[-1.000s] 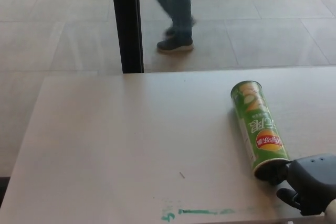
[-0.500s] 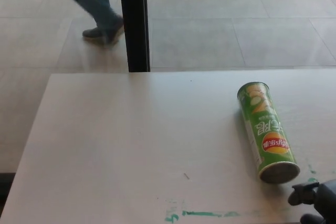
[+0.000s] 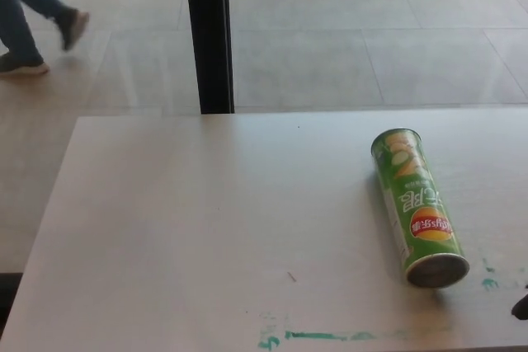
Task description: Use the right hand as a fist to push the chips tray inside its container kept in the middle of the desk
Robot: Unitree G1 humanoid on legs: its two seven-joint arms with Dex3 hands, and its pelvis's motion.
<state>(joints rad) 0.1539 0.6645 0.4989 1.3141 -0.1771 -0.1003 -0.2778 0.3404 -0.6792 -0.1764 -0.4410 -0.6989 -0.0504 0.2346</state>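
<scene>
Pale floor tiles stretch beyond the desk (image 3: 206, 204), with a black post (image 3: 208, 35) standing behind its far edge and a person's legs (image 3: 33, 14) at the upper left. On the smooth, light desk the chips container (image 3: 417, 208) lies on its side toward my right, a glossy green cylinder whose grey round end faces me. No tray juts from that end, so I judge the push done or nearly so. Only a dark sliver of my right robot hand (image 3: 520, 307) shows at the edge; I cannot tell how its fingers are set. Smeared green marks (image 3: 326, 336) streak the near edge.
</scene>
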